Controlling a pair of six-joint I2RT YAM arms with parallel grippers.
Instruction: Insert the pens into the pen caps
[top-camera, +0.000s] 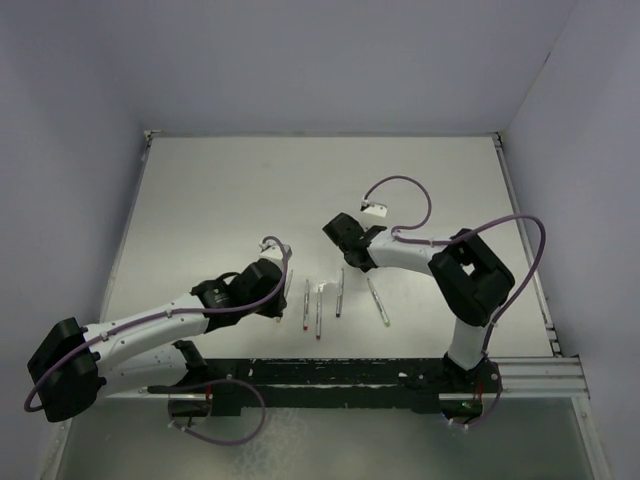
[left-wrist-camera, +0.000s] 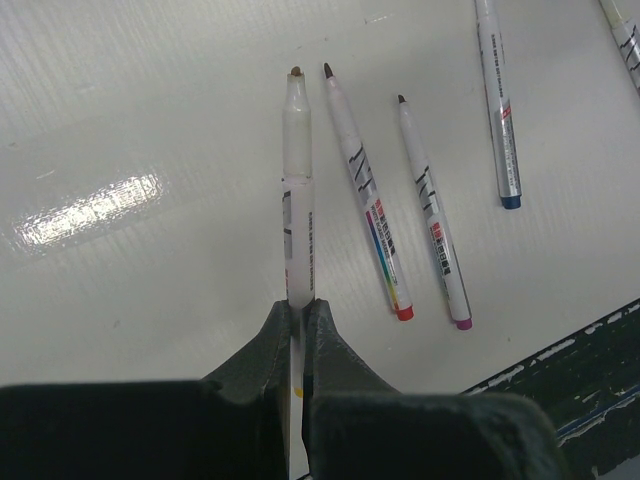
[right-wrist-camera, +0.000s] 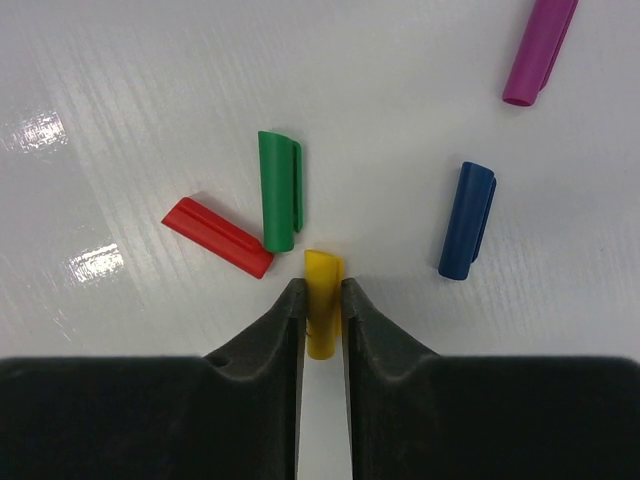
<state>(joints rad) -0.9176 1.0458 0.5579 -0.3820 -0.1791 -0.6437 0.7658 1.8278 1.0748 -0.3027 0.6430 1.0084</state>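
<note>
My left gripper is shut on a pale pen with a small yellow mark and a bare tip pointing away. Beside it lie a red-ended pen, a purple-ended pen and a blue-ended pen. A further pen shows at the top right. My right gripper is closing on the yellow cap, its jaws on both sides. The red cap, green cap, blue cap and purple cap lie loose around it.
In the top view the loose pens lie in a row to the right of my left gripper. The black base rail runs along the near edge. Walls close in the white table on three sides.
</note>
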